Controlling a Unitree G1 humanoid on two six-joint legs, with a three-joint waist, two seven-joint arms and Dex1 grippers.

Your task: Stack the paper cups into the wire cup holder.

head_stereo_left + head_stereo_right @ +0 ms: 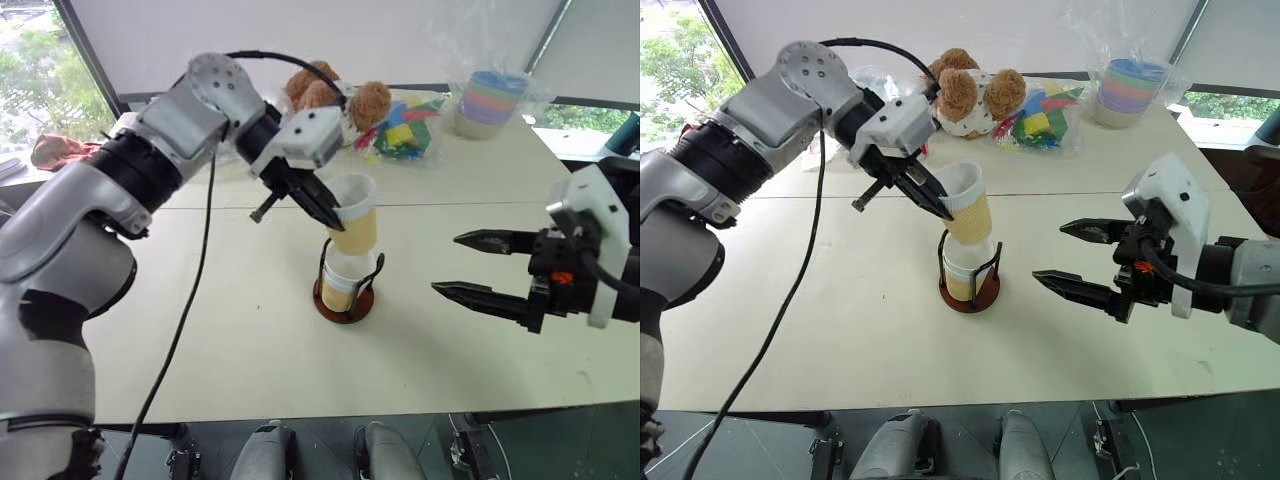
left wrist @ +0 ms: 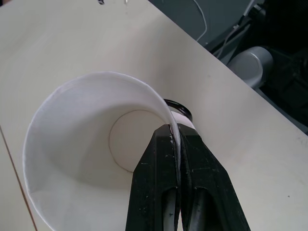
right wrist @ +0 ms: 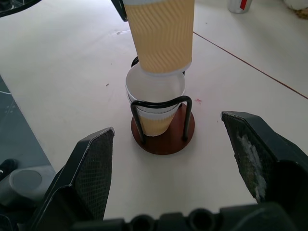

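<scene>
Left gripper (image 1: 937,207) pinches the rim of a paper cup (image 1: 968,205), one finger inside, one outside; the cup hangs tilted just above the wire cup holder (image 1: 971,277) mid-table. Holder already has nested paper cups (image 3: 155,100) in it, held cup's bottom right over their mouth. Right gripper (image 1: 476,266) spread wide, empty, beside the holder, apart from it. Teddy bear (image 1: 975,97), wrapped bowls (image 1: 1132,92) at the far edge.

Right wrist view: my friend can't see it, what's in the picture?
A ribbed orange cup hangs tilted just over a cup already sitting in the wire holder on a pale table. The right hand is open, with one black finger on each side.
</scene>
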